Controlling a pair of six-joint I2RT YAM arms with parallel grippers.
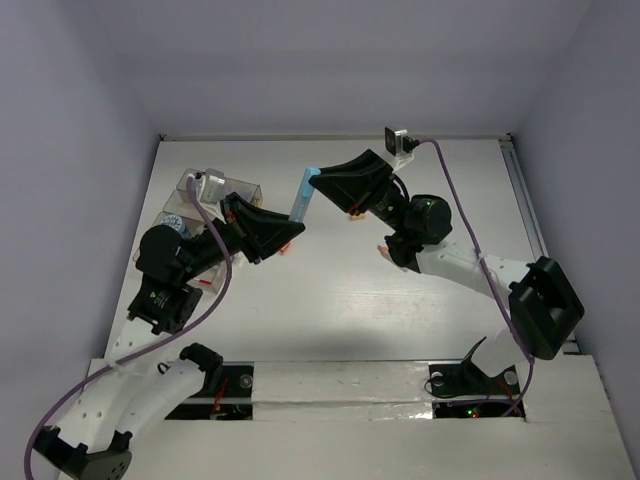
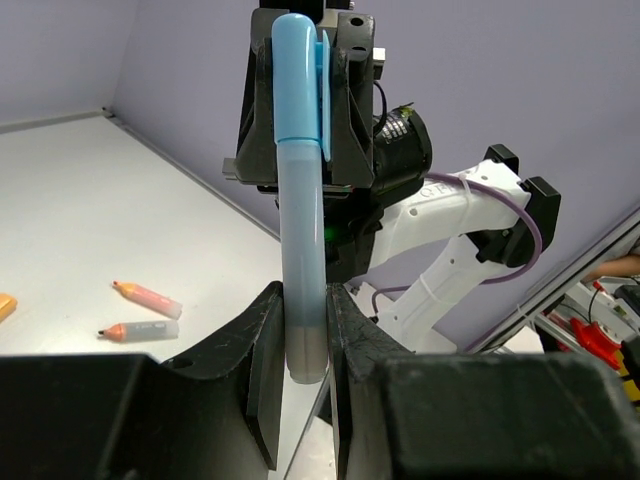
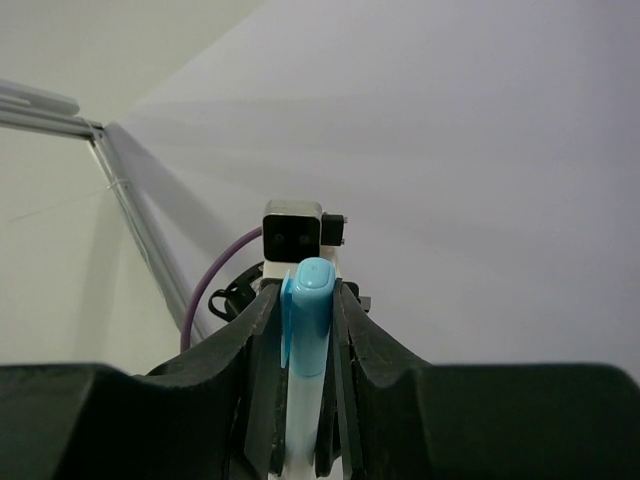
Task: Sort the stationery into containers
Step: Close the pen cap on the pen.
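Top view: blue marker [image 1: 303, 193] is held off the table [image 1: 350, 300] at mid-far centre, tilted, cap end up and to the far right. Left gripper [image 1: 294, 222] is clenched on its lower barrel end and right gripper [image 1: 322, 180] on the cap end, so the marker is pinched btwn both, fingertips nearly meeting. Containers [image 1: 240, 188] are seen at far left as clear bins, partly hidden by the left arm, well apart from the marker. A small orange item [image 1: 354, 215] lies on the table just near of the right gripper; type can't be told. Left wrist view: left gripper [image 2: 302, 350] is closed w/ both fingers [image 2: 265, 350] pressed on the pale lower barrel of the blue marker [image 2: 303, 250], which stands almost upright. Light-blue cap w/ clip is at top, gripped there by the right gripper [image 2: 300, 120]. One pink and one grey marker lie side by side on the table [image 2: 100, 200] to the left, not touching the arms. Right wrist view: right gripper [image 3: 305, 350] is clamped on the cap of the blue marker [image 3: 307, 320], rounded cap tip showing above the fingers [image 3: 255, 350]. Behind it the left wrist's camera [image 3: 292, 230] and a purple cable [image 3: 212, 285] are seen. The containers aren't in this view.
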